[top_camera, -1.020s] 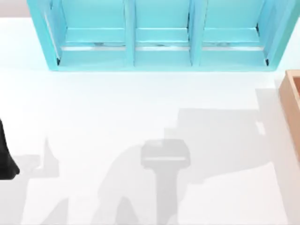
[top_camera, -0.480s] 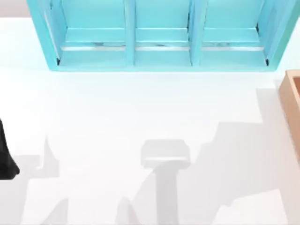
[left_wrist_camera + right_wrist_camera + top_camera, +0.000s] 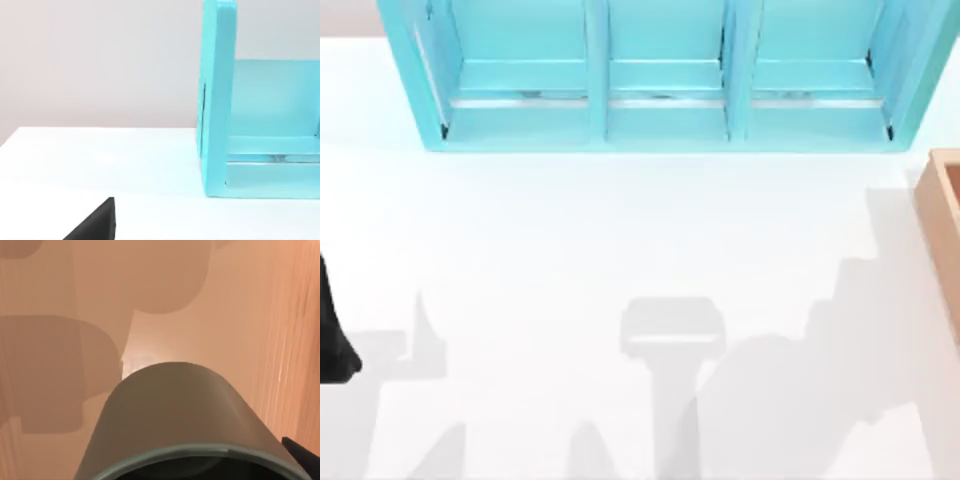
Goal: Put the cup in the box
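The olive-grey cup [image 3: 180, 415] sits close to the lens in the right wrist view, rim toward the camera. Behind it lies the orange-brown inside of the box [image 3: 240, 310], crossed by soft shadows. My right gripper holds the cup over that inside; one dark fingertip [image 3: 304, 456] shows beside the rim. In the top view the box's tan wall [image 3: 942, 235] stands at the right edge of the table. My left arm [image 3: 332, 335] is parked at the table's left edge.
A large cyan three-bay shelf unit [image 3: 660, 80] spans the back of the table, and its end wall [image 3: 217, 100] rises near my left arm. The white table top [image 3: 570, 240] stretches between shelf and front edge, with arm shadows across it.
In the top view the right arm's broad shadow has slid toward the table's right side, nearer the box. The left arm has not moved.
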Robot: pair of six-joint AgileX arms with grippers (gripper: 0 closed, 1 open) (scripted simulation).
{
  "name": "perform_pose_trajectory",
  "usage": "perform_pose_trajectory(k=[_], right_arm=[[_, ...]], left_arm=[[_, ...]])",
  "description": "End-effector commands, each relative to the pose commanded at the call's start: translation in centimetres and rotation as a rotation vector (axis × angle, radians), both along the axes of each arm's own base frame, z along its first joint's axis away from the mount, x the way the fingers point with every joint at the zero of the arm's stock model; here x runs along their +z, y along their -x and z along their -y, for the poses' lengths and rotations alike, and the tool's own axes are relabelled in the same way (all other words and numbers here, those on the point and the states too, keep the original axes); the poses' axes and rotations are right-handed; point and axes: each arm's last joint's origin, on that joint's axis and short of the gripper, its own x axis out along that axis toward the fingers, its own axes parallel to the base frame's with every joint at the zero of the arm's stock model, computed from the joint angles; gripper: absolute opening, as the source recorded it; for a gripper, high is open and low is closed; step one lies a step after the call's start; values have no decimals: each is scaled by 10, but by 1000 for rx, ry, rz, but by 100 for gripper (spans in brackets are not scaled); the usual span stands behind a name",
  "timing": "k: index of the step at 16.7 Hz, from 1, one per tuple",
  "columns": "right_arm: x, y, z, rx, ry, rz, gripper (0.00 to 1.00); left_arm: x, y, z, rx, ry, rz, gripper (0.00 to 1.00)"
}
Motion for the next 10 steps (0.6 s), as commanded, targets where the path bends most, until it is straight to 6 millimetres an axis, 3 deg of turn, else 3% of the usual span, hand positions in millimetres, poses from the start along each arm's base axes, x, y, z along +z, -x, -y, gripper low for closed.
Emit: perform_pose_trajectory(k=[6, 10], right_arm=[[-9, 1, -1, 0, 0, 1, 0], [-9, 1, -1, 0, 0, 1, 30]], left_arm=[[0, 0, 0, 0, 0, 0, 100], [0, 0, 0, 0, 0, 0, 100]])
